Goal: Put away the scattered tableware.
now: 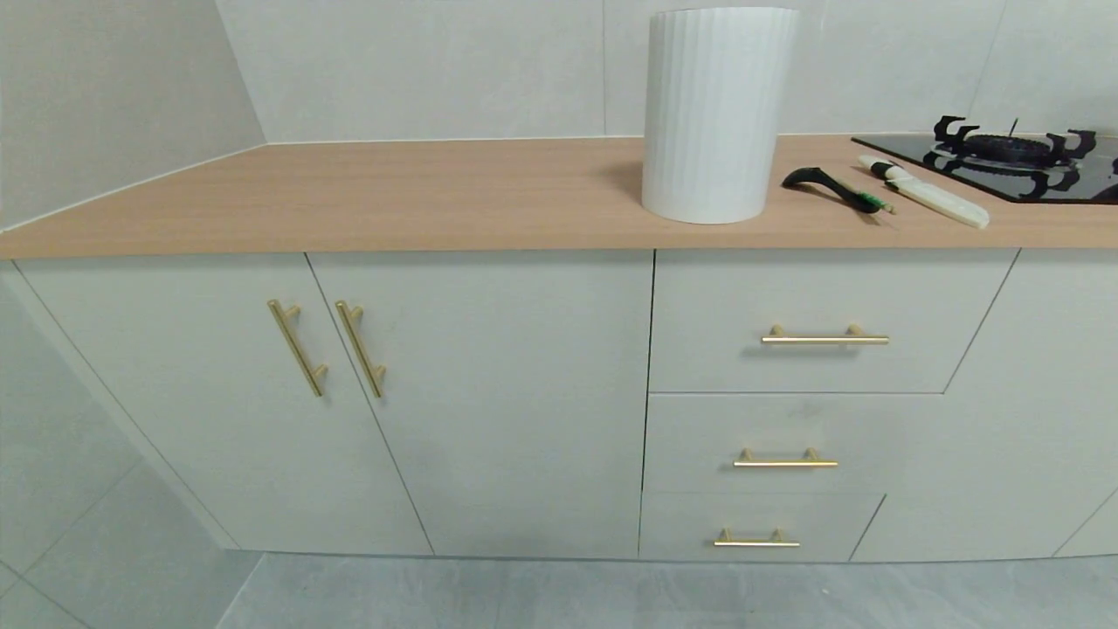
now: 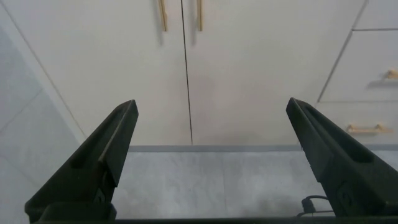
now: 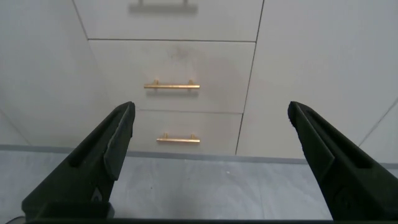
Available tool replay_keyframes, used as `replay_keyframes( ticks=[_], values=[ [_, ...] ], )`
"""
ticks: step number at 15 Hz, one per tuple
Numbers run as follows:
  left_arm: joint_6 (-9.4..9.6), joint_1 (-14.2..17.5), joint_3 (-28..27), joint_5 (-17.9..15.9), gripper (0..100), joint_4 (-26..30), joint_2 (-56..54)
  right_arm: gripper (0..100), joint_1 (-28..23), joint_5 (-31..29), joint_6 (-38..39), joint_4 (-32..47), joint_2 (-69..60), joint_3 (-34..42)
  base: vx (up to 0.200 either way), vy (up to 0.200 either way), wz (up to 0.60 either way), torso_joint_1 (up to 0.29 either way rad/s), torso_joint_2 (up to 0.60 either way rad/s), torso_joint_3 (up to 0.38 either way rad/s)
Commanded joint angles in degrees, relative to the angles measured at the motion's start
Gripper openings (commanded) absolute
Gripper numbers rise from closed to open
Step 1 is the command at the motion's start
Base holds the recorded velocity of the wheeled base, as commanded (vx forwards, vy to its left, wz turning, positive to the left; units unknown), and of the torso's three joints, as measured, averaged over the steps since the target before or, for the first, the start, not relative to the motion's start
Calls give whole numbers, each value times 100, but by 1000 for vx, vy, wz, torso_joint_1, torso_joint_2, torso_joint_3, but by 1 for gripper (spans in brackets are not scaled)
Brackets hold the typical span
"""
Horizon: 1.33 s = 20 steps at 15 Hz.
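Note:
On the wooden countertop (image 1: 393, 196) lie a black-handled utensil with a green tip (image 1: 837, 190) and a white knife with a black band (image 1: 924, 191), both right of a tall white ribbed container (image 1: 714, 114). My left gripper (image 2: 211, 112) is open, low down and facing the double cabinet doors (image 2: 186, 68). My right gripper (image 3: 211, 115) is open too, held low in front of the drawers (image 3: 172, 74). Nothing sits between the fingers of either one.
A black gas hob (image 1: 1004, 157) occupies the counter's far right. Below are two cabinet doors with gold handles (image 1: 327, 348) and three drawers with gold bar handles (image 1: 824, 338). A tiled wall rises behind; the grey floor (image 1: 559, 594) lies in front.

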Motion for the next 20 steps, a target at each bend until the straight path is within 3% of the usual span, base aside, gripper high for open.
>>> replay_keyframes(
  ticks=[1,17,20],
  values=[
    [4,0,0,1,100,-1,2,100,0,4,-11,0,11,0,0,0,0,0,0,0],
    [4,0,0,1,100,-1,2,100,0,12,-55,-9,2,-9,0,0,-37,0,0,0],
    [4,0,0,1,100,-9,2,100,88,109,262,0,249,-817,0,0,0,0,0,0]
  ],
)
